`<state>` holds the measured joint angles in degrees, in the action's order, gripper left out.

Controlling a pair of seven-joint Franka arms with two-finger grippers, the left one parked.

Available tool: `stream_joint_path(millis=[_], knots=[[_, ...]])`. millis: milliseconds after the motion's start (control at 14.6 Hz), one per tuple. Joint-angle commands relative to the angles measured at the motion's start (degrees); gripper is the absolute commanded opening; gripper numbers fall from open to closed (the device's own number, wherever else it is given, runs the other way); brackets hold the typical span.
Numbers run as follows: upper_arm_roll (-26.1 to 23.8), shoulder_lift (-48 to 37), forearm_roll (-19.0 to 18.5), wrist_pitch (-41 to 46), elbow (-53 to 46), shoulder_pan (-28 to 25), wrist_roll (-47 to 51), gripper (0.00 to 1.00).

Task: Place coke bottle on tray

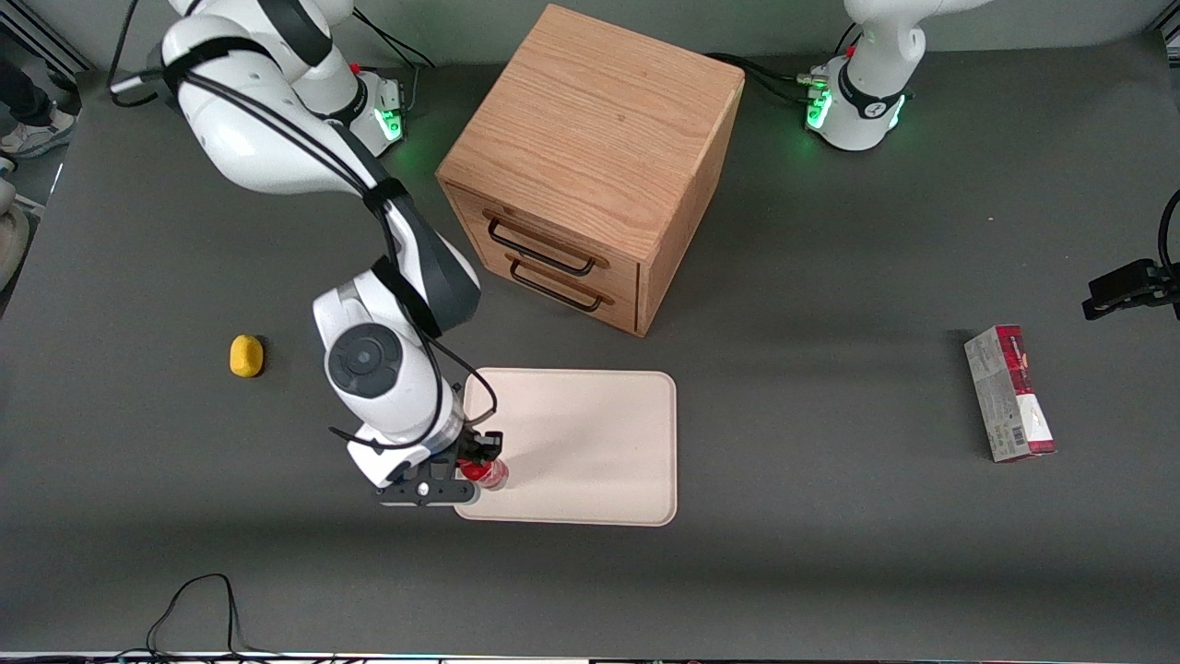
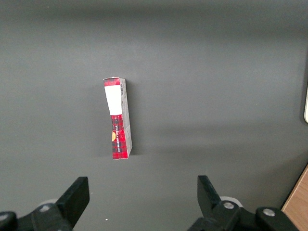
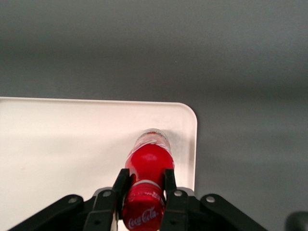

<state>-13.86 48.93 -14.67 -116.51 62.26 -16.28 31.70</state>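
Observation:
The coke bottle point(image 3: 147, 166) is a small red bottle with white script on its red cap. My right gripper point(image 3: 145, 179) is shut on its neck, one black finger on each side. The bottle stands upright over a corner of the cream-white tray point(image 3: 72, 139), close to the tray's rim; I cannot tell whether its base touches the tray. In the front view the gripper point(image 1: 479, 459) and the bottle point(image 1: 486, 473) are at the tray's point(image 1: 590, 443) corner nearest the camera, toward the working arm's end.
A wooden two-drawer cabinet point(image 1: 590, 166) stands farther from the camera than the tray. A small yellow lump point(image 1: 245, 356) lies toward the working arm's end. A red-and-grey carton point(image 1: 1009, 392) lies toward the parked arm's end, also seen in the left wrist view point(image 2: 119, 118).

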Motion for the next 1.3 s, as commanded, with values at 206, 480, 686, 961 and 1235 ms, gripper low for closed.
stream_joint_path(millis=[206,480,686,961,1235], knots=[[-0.1,0.6,-2.0,-4.2,0.7,0.1,1.7,0.99],[0.3,-0.3,-2.1,-6.1,1.8,-0.2,2.4,1.00],[3.0,-7.1,-1.5,-3.5,7.0,-0.2,-1.1,1.00],[11.8,-21.3,8.4,1.7,18.1,-0.9,-13.0,1.00],[23.1,-38.7,15.5,5.1,34.6,-1.8,-26.9,1.00]])
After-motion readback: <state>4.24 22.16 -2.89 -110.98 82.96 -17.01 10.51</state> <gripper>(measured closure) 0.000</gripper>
